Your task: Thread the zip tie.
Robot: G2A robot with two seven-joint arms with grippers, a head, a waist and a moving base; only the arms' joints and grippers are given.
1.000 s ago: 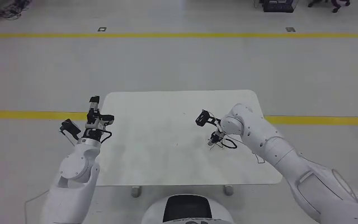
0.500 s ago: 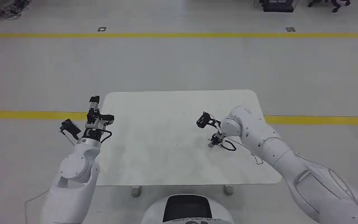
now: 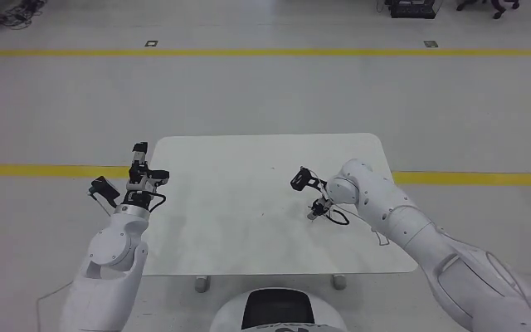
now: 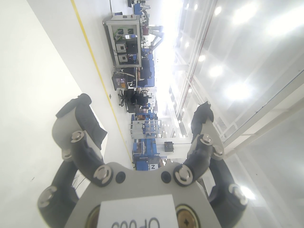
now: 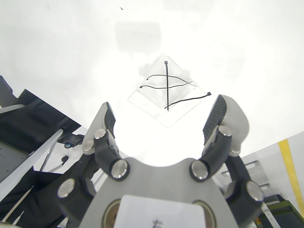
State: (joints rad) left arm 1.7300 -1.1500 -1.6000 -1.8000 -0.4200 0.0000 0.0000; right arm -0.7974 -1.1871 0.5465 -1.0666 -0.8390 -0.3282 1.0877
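Zip ties (image 5: 167,86), black, crossed on clear sheet (image 5: 154,110) toward table (image 3: 249,183) 4 o'clock corner, right hand (image 5: 163,102) fingers apart over table, left hand (image 4: 142,103) fingers apart, off 9 o'clock edge.

Black zip ties (image 5: 167,85) on a clear tray (image 5: 154,110), white table (image 3: 249,183); yellow stripes (image 3: 249,52) cross the pale grey floor (image 3: 249,91) at 12 o'clock; the right end effector's (image 5: 163,102) pads (image 5: 211,117) are ribbed black.
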